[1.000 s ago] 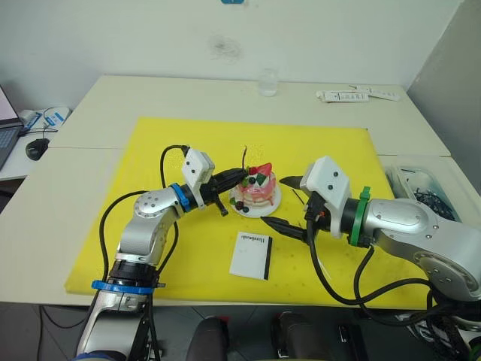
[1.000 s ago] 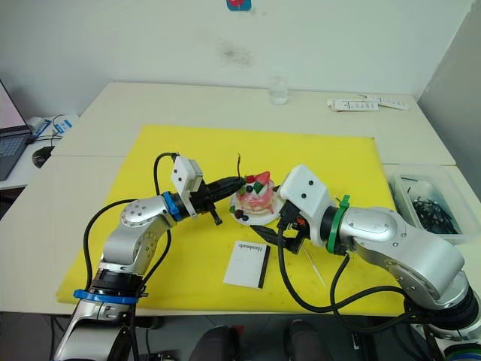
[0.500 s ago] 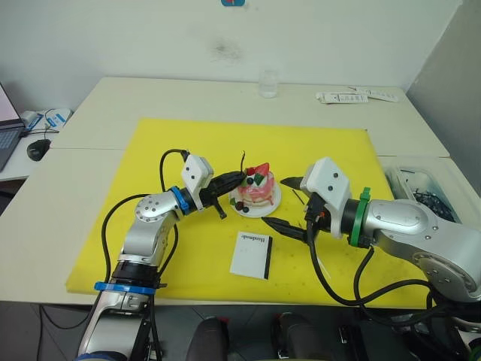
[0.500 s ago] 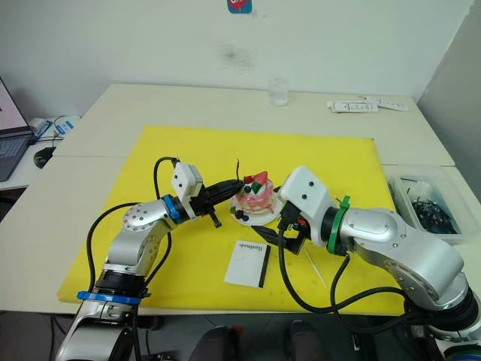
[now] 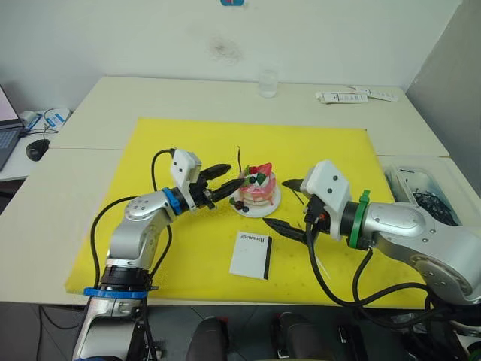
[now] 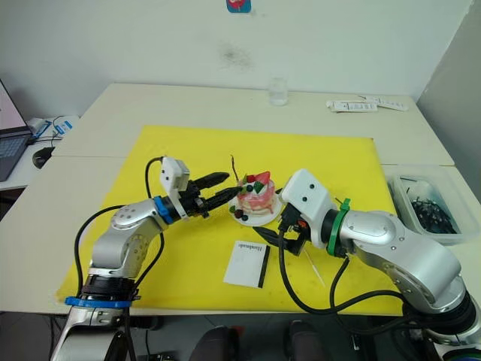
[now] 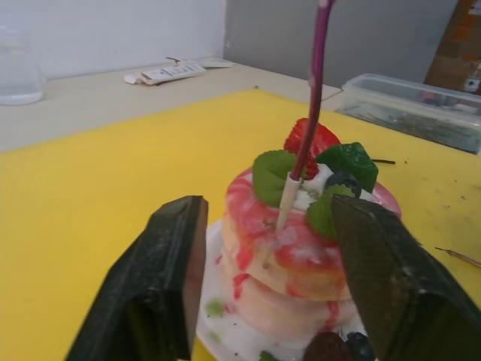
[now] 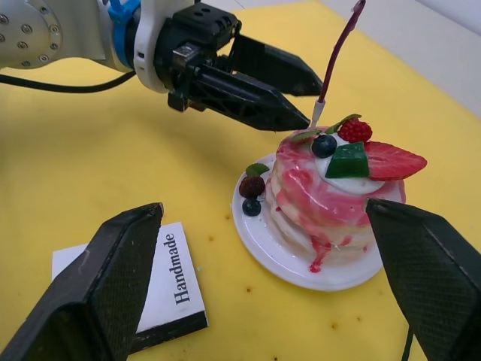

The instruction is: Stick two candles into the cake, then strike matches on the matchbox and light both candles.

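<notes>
The pink cake point(image 5: 257, 189) sits on its white plate point(image 5: 264, 211) in the middle of the yellow mat point(image 5: 188, 143). One thin purple candle point(image 7: 313, 90) stands upright in the cream on the cake's left side. My left gripper point(image 5: 234, 177) is open just left of the cake, one finger on each side of the candle's base and not touching it. My right gripper point(image 5: 289, 204) is open and empty, close to the cake's right side. The white matchbox point(image 5: 251, 256) lies flat in front of the cake. A pale thin stick point(image 6: 316, 268) lies on the mat by my right forearm.
A clear glass point(image 5: 267, 83) and white strips point(image 5: 357, 95) stand at the table's far edge. A clear bin point(image 5: 421, 188) with dark items sits off the mat at the right. A laptop and mouse point(image 5: 34, 148) are at the far left.
My left gripper has opened and let go of the candle, which stays standing in the cake. The left arm has drawn back slightly to the left. The right arm has not moved.
</notes>
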Robot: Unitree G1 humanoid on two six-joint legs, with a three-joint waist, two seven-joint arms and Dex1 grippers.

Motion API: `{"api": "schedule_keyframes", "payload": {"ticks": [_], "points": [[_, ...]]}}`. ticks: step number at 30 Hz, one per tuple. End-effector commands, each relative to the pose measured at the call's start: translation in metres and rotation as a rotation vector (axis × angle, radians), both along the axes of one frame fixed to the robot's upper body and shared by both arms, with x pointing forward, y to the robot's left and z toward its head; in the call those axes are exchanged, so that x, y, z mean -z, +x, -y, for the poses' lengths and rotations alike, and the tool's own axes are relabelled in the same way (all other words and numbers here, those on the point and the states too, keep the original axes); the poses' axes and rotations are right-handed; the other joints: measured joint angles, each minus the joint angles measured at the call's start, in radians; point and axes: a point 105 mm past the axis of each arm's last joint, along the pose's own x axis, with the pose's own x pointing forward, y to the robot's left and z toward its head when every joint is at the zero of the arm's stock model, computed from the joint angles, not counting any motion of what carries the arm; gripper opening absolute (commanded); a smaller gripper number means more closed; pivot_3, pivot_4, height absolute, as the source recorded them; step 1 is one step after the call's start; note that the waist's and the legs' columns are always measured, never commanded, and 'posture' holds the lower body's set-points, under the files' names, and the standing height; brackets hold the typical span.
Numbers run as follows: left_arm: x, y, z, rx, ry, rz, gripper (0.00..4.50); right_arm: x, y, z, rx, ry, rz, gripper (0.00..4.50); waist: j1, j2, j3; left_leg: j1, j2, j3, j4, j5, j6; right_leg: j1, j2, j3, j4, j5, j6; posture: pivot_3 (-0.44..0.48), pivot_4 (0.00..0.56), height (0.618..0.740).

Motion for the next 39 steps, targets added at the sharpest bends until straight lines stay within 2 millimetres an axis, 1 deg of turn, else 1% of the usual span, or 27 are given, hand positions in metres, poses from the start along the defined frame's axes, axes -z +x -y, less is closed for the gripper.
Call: {"api": "schedule_keyframes", "payload": {"ticks": [1, 5, 8, 9, 11, 14, 16, 18, 20, 22, 25, 27, 29, 34, 37, 39], "points": [[-0.026, -0.005, -0.018, -0.056, 0.018, 0.101, 4.06, -0.011, -0.004, -0.003, -0.014, 0.028, 0.067, 4.5, -0.001, 0.0, 0.0, 0.0, 0.0, 0.0, 0.0, 0.0, 0.0, 0.0, 0.0, 0.0, 0.0, 0.0, 0.0, 0.0, 0.15, 0.74], [-0.036, -0.012, -0.035, -0.079, 0.063, 0.11, 4.06, -0.017, -0.001, 0.0, 0.014, 0.054, 0.101, 4.5, -0.001, 0.0, 0.0, 0.0, 0.0, 0.0, 0.0, 0.0, 0.0, 0.0, 0.0, 0.0, 0.0, 0.0, 0.0, 0.0, 0.15, 0.74], [-0.034, -0.031, -0.038, 0.014, 0.135, 0.05, 4.06, -0.024, -0.003, 0.008, 0.026, 0.069, 0.139, 4.5, -0.001, 0.0, 0.0, 0.0, 0.0, 0.0, 0.0, 0.0, 0.0, 0.0, 0.0, 0.0, 0.0, 0.0, 0.0, 0.0, 0.15, 0.74], [-0.03, -0.043, -0.035, 0.084, 0.168, 0.025, 4.06, -0.025, -0.006, 0.012, 0.035, 0.08, 0.147, 4.5, -0.001, 0.0, 0.0, 0.0, 0.0, 0.0, 0.0, 0.0, 0.0, 0.0, -0.001, 0.0, -0.001, 0.0, 0.0, 0.0, 0.15, 0.74], [-0.018, -0.069, -0.024, 0.245, 0.249, -0.026, 4.06, -0.021, -0.017, 0.019, 0.023, 0.071, 0.152, 4.5, -0.001, 0.0, 0.0, -0.001, 0.0, 0.001, -0.001, 0.0, 0.0, -0.001, -0.001, 0.001, -0.001, 0.0, 0.0, 0.0, 0.15, 0.74], [-0.009, -0.101, -0.004, 0.413, 0.244, -0.11, 4.06, -0.001, -0.028, 0.033, 0.053, 0.009, 0.093, 4.5, 0.004, 0.0, 0.0, -0.001, 0.0, 0.001, -0.002, 0.0, 0.0, 0.0, -0.003, 0.0, -0.002, -0.001, 0.0, 0.0, 0.15, 0.74], [-0.005, -0.117, 0.009, 0.492, 0.231, -0.144, 4.06, 0.013, -0.032, 0.042, 0.097, -0.016, 0.044, 4.5, 0.003, 0.0, 0.0, -0.001, 0.0, 0.0, -0.001, 0.0, 0.0, 0.0, -0.006, -0.001, -0.002, -0.001, 0.0, 0.0, 0.15, 0.74], [-0.003, -0.127, 0.019, 0.541, 0.214, -0.161, 4.06, 0.026, -0.034, 0.051, 0.146, -0.037, 0.007, 4.5, 0.002, 0.0, 0.0, 0.0, 0.0, 0.001, -0.001, 0.0, 0.0, 0.0, -0.006, 0.0, -0.001, -0.001, 0.0, 0.0, 0.15, 0.74], [-0.002, -0.133, 0.029, 0.566, 0.193, -0.168, 4.06, 0.043, -0.039, 0.059, 0.188, -0.062, -0.038, 4.5, 0.002, 0.0, 0.0, 0.002, 0.0, 0.0, 0.0, 0.0, 0.0, 0.001, -0.005, 0.0, 0.0, 0.0, -0.001, 0.0, 0.15, 0.74], [-0.001, -0.133, 0.036, 0.577, 0.185, -0.158, 4.06, 0.059, -0.044, 0.064, 0.244, -0.063, -0.083, 4.5, 0.002, 0.0, 0.0, 0.005, 0.0, 0.0, 0.0, 0.0, 0.001, 0.004, -0.005, 0.0, 0.0, 0.0, -0.001, 0.0, 0.15, 0.74], [-0.001, -0.132, 0.041, 0.577, 0.177, -0.154, 4.06, 0.073, -0.047, 0.069, 0.304, -0.061, -0.111, 4.5, -0.001, 0.0, 0.0, 0.009, -0.001, 0.001, 0.0, 0.0, 0.001, 0.008, -0.005, 0.001, -0.001, 0.0, -0.002, 0.0, 0.15, 0.74], [0.001, -0.131, 0.043, 0.58, 0.176, -0.147, 4.06, 0.088, -0.049, 0.074, 0.354, -0.071, -0.146, 4.5, -0.002, 0.0, 0.0, 0.01, -0.001, 0.001, 0.0, 0.0, 0.001, 0.008, -0.005, 0.002, -0.001, 0.0, -0.002, 0.0, 0.15, 0.74], [0.001, -0.131, 0.044, 0.581, 0.174, -0.144, 4.06, 0.097, -0.05, 0.078, 0.404, -0.061, -0.173, 4.5, -0.001, 0.0, 0.0, 0.01, -0.001, 0.001, 0.0, 0.0, 0.0, 0.008, -0.005, 0.002, -0.001, -0.001, -0.003, 0.0, 0.15, 0.74], [0.003, -0.136, 0.044, 0.604, 0.171, -0.154, 4.06, 0.107, -0.051, 0.081, 0.47, -0.027, -0.207, 4.5, -0.001, 0.0, 0.0, 0.01, -0.001, 0.002, -0.001, 0.0, 0.0, 0.008, -0.005, 0.002, -0.001, -0.001, -0.002, 0.0, 0.15, 0.74], [0.006, -0.141, 0.042, 0.626, 0.185, -0.16, 4.1, 0.112, -0.051, 0.081, 0.483, -0.027, -0.221, 3.9, -0.001, 0.0, 0.0, 0.01, 0.0, 0.001, -0.001, 0.0, 0.0, 0.008, -0.004, 0.002, -0.001, -0.001, -0.003, 0.0, 0.15, 0.74], [0.007, -0.142, 0.042, 0.626, 0.186, -0.158, 4.1, 0.113, -0.053, 0.078, 0.474, -0.022, -0.226, 3.23, 0.0, 0.0, 0.0, 0.01, 0.0, 0.001, -0.001, 0.0, 0.0, 0.008, -0.004, 0.002, -0.001, -0.001, -0.004, 0.0, 0.15, 0.74]]}}
